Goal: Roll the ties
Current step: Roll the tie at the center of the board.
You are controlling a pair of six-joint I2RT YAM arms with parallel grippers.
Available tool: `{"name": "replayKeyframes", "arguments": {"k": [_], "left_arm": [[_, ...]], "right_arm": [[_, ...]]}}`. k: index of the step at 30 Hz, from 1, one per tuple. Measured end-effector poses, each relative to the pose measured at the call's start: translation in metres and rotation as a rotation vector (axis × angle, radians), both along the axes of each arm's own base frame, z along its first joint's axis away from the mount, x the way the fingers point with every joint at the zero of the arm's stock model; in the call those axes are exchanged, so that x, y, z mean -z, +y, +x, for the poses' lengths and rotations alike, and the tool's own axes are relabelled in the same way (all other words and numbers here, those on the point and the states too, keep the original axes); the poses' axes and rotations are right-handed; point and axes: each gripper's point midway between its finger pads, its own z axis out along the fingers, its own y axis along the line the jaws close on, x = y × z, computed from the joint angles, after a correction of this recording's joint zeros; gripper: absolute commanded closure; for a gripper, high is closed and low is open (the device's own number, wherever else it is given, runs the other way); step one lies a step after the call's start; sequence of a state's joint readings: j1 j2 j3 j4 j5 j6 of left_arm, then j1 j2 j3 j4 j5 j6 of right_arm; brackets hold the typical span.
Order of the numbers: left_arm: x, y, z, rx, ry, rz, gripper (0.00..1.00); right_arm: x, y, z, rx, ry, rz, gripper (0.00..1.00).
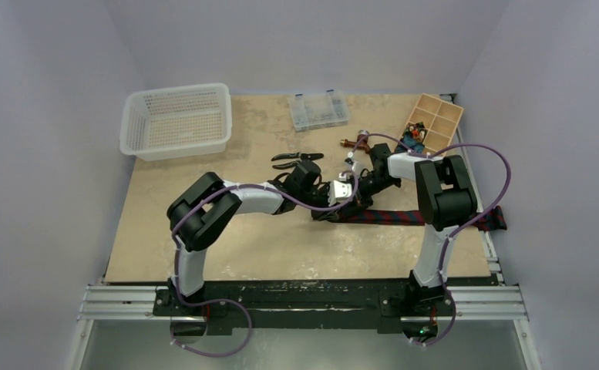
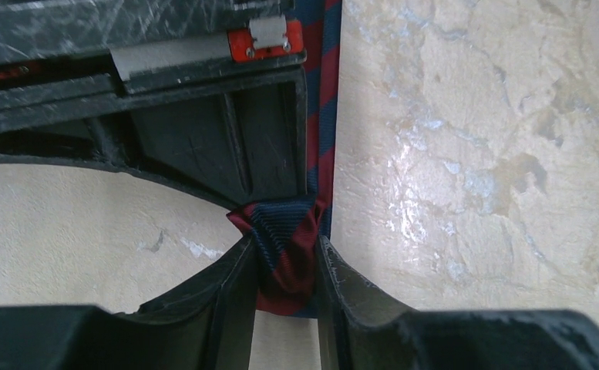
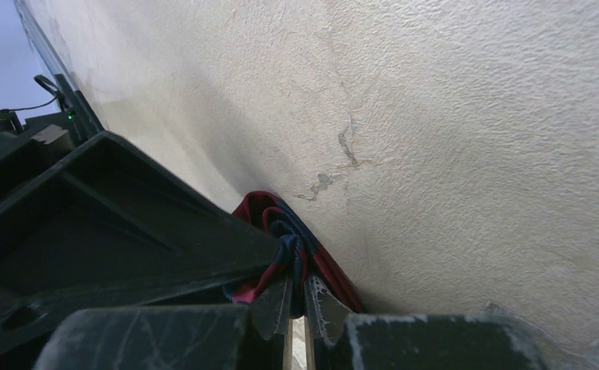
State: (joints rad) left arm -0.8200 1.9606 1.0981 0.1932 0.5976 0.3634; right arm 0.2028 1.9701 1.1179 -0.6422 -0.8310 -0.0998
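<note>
Tie is laid flat on the table, long axis crosswise. Its loose length is stretched away from both grippers, out to the table's right edge. The bunched end is pinched between the narrowed fingers of the left gripper. The same end is clamped by the right gripper, jaws almost touching, set directly opposite the left one.

The tie lay across the right half of the surface. Behind it sat pliers, with a basket far left and a compartment box far right.
</note>
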Motion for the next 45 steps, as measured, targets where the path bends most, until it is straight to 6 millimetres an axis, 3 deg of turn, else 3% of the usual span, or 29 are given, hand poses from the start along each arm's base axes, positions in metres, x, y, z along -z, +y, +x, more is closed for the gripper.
{"name": "replayKeyframes", "arguments": {"k": [7,15,21,27,30,32,36,45], "left_arm": [[0.01,0.005,0.0,0.008,-0.022,0.044,0.74],[0.011,0.006,0.0,0.031,-0.051,0.051,0.75],[0.011,0.006,0.0,0.037,-0.06,0.053,0.74],[0.011,0.006,0.0,0.041,-0.064,0.053,0.73],[0.011,0.006,0.0,0.042,-0.066,0.054,0.7],[0.012,0.007,0.0,0.044,-0.068,0.056,0.59],[0.015,0.011,-0.002,0.03,-0.05,0.064,0.38],[0.007,0.035,0.002,-0.047,0.02,0.026,0.23]], "right_arm": [[-0.004,0.0,-0.001,-0.013,-0.001,0.013,0.77],[-0.019,-0.012,0.004,-0.007,-0.017,0.008,0.65],[-0.034,-0.006,0.004,0.003,-0.027,0.05,0.62],[-0.034,0.002,0.001,-0.017,-0.027,0.052,0.67],[-0.03,0.005,0.0,-0.028,-0.025,0.043,0.89],[-0.025,0.005,0.002,-0.027,-0.027,0.031,1.0],[-0.021,0.003,0.003,-0.022,-0.023,0.025,1.0],[-0.018,-0.001,0.002,-0.016,-0.02,0.019,1.0]]}}
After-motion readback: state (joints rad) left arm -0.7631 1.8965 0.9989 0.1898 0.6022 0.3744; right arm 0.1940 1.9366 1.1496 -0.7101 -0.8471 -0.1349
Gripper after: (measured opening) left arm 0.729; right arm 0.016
